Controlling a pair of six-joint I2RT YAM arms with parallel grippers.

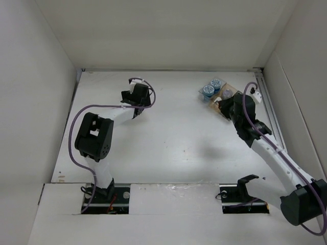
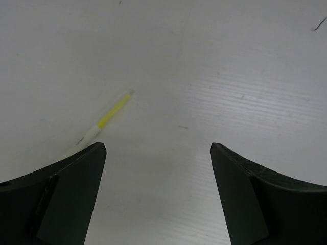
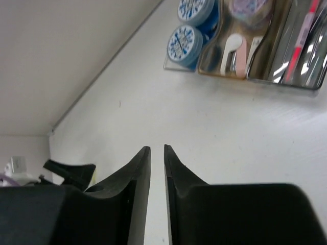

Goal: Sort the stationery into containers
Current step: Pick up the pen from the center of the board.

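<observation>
Left claw (image 2: 158, 148) gapes wide above the bench (image 2: 245, 76), gripping nothing; a yellow pen (image 2: 110, 116) lies left of centre. Right claw (image 3: 157, 148) is nearly closed, holding nothing. The organizer tray (image 3: 255, 75), with blue rolls (image 3: 185, 43) at its left end, sits upper right.

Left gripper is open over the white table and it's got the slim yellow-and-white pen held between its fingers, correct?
Not quite. The left gripper is open over the white table, but nothing sits between its fingers. The slim yellow-and-white pen lies flat on the table beyond the fingertips, off to one side, not gripped. The left wrist view shows this.
</observation>
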